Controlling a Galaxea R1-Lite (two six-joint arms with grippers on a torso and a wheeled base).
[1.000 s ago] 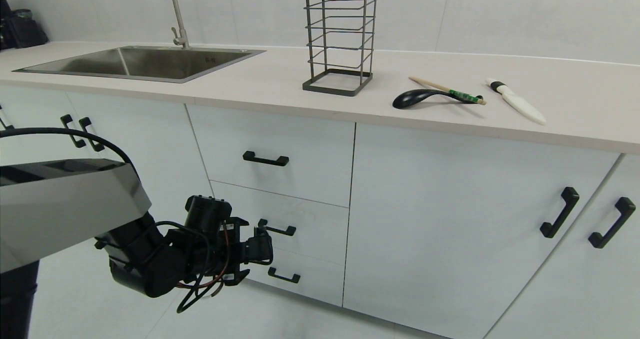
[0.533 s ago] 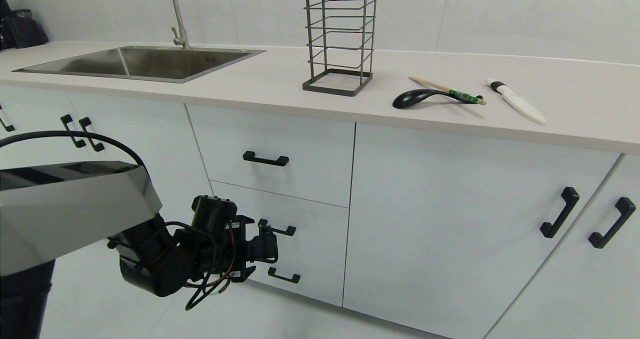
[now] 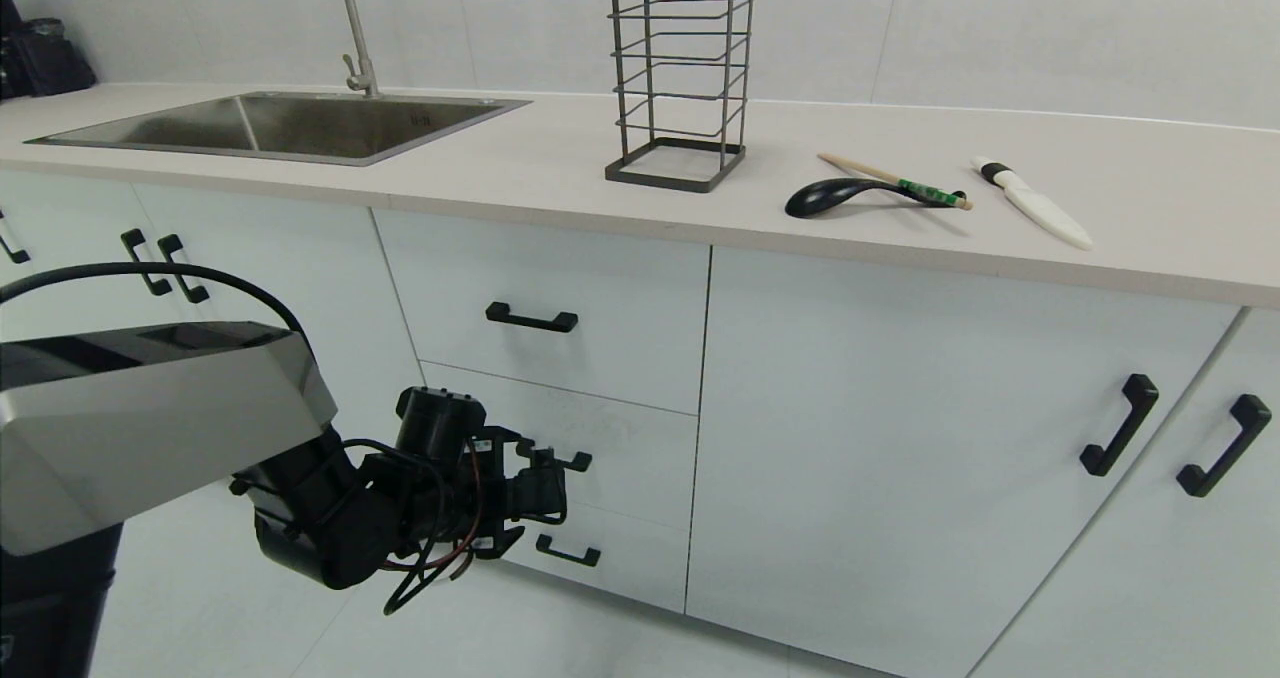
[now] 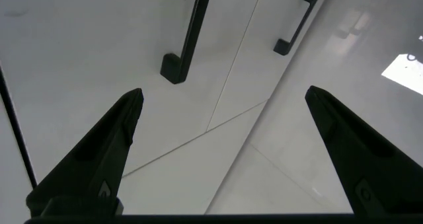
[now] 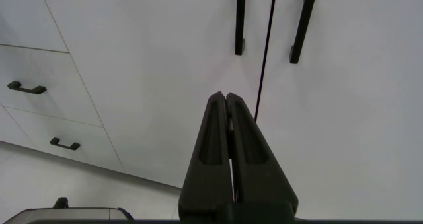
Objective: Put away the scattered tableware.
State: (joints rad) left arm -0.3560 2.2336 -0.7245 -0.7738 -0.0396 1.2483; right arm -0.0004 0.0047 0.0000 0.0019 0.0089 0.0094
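Left claw (image 3: 548,485) spread wide, low on the left, just in front of the middle drawer handle (image 3: 553,457). Right claw (image 5: 228,100) pressed together, facing cabinet doors (image 5: 165,65). Black spoon (image 3: 835,196), chopstick (image 3: 890,179) and white knife (image 3: 1032,204) lie on the counter (image 3: 560,168), right of the wire rack (image 3: 680,73). The knife is farthest right.

The wire rack (image 3: 680,95) and faucet (image 3: 352,20) are cut off at the top edge.

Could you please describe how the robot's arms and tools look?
The left arm has an angular silver-grey shell, then black joints with looping black and reddish cables. The left tool and right tool are black, each with two tapered, wedge-shaped fingers.
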